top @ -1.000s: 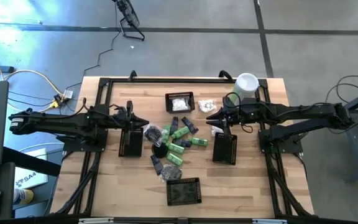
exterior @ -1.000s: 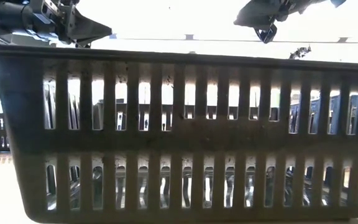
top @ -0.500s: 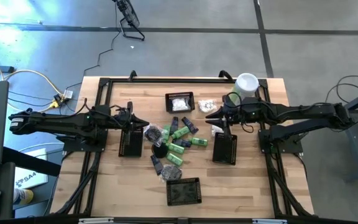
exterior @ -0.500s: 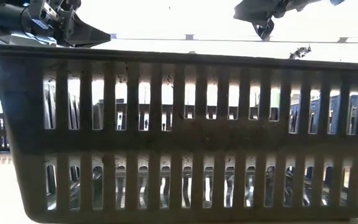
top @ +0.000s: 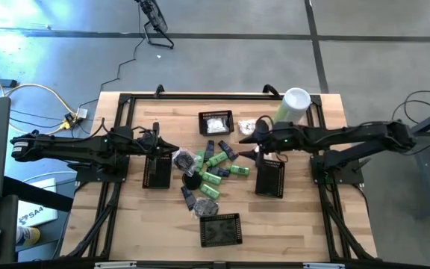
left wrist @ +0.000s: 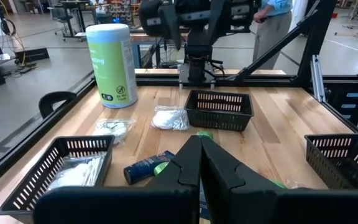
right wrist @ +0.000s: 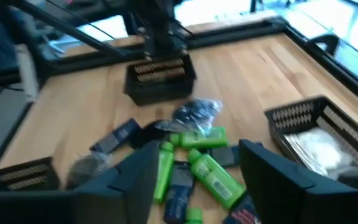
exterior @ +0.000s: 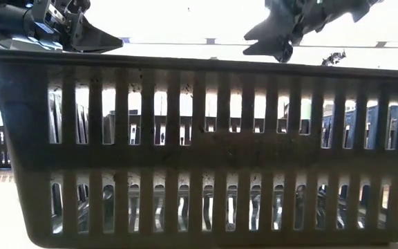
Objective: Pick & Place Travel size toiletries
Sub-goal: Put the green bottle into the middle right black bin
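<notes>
The travel size toiletries (top: 209, 169) lie in a loose pile at the table's middle: green bottles (right wrist: 213, 176), dark tubes (right wrist: 114, 138) and a dark crinkly packet (right wrist: 196, 112). White packets (left wrist: 169, 118) lie apart on the wood toward the far right. My right gripper (right wrist: 197, 180) is open above the pile's right side, with nothing between its fingers. My left gripper (left wrist: 201, 163) is shut and empty above the pile's left edge (top: 173, 148).
Black mesh baskets stand around the pile: far (top: 216, 122) with white packets inside, left (top: 157, 171), right (top: 269, 178) and near (top: 220, 229). A tall pale-green canister (top: 295, 103) stands at the far right. The near basket's wall (exterior: 199, 145) fills the low view.
My right gripper has gone toward the table's left edge, over the pile, and has opened its fingers wide. My left gripper has kept still.
</notes>
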Tool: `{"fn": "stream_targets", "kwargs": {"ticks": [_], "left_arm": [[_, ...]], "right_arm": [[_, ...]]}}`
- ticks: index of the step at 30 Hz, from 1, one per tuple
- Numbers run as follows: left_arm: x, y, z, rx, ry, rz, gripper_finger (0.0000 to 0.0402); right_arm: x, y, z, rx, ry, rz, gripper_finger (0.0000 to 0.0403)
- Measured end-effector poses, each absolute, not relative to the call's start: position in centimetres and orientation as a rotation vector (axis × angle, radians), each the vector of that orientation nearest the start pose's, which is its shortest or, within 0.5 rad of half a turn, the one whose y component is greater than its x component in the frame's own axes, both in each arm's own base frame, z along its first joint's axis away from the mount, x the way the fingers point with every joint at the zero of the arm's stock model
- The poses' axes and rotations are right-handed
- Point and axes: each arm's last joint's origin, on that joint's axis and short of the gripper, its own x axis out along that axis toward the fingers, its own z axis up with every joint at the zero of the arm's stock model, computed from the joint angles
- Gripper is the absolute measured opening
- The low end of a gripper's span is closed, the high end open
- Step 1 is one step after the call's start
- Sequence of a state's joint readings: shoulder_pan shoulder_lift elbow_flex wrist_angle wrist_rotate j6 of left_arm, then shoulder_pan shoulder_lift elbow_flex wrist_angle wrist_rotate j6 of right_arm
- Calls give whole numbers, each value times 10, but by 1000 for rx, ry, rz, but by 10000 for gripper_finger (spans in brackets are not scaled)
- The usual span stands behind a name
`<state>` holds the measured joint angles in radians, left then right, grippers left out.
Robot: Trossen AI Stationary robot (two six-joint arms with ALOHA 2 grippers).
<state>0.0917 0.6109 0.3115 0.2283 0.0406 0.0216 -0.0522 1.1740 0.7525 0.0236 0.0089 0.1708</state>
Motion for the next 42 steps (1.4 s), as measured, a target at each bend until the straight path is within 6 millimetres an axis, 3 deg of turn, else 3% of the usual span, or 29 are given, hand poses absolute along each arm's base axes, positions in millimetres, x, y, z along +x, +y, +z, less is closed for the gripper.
{"fn": "stream_targets", "kwargs": {"ticks": [5, 17, 29, 42], "left_arm": [[151, 13, 233, 17, 72, 52, 0], [151, 13, 233, 17, 72, 60, 0], [151, 13, 233, 16, 73, 60, 0], [151, 13, 231, 14, 94, 60, 0]], "right_arm": [[260, -15, 247, 223, 490, -160, 252], [270, -15, 209, 246, 711, -192, 251], [299, -6, 208, 174, 956, -196, 250], [312, -4, 162, 224, 1148, -144, 250]]}}
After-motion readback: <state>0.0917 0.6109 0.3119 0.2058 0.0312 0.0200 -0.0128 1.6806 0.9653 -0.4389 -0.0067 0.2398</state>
